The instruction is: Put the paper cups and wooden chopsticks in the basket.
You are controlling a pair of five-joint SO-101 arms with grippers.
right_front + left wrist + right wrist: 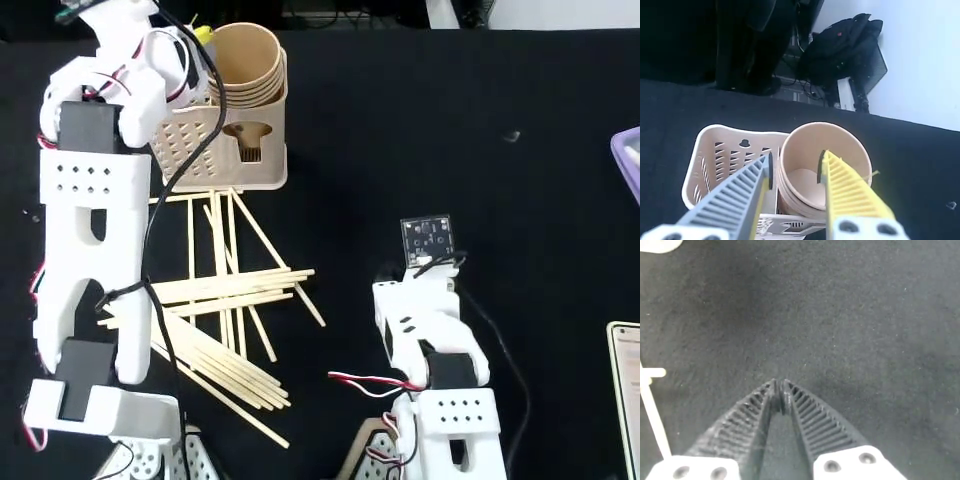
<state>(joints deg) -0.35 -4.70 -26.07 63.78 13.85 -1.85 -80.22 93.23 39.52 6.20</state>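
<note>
A stack of paper cups (245, 60) stands in the right part of the cream basket (215, 160) at the back left of the black table. My left gripper (200, 40) hovers over the basket, open. In the left wrist view the left gripper (795, 162) has its grey finger outside the top cup (840, 145) and its yellow finger inside it, with the basket (715, 155) partly under them. Several wooden chopsticks (225, 300) lie scattered in front of the basket. My right gripper (778, 385) is shut over bare cloth, with chopsticks off to its side.
A purple container (628, 155) and a white object (625, 380) sit at the table's right edge. The left arm (90, 230) stretches alongside the chopstick pile. A black bag (845, 45) lies on the floor beyond the table.
</note>
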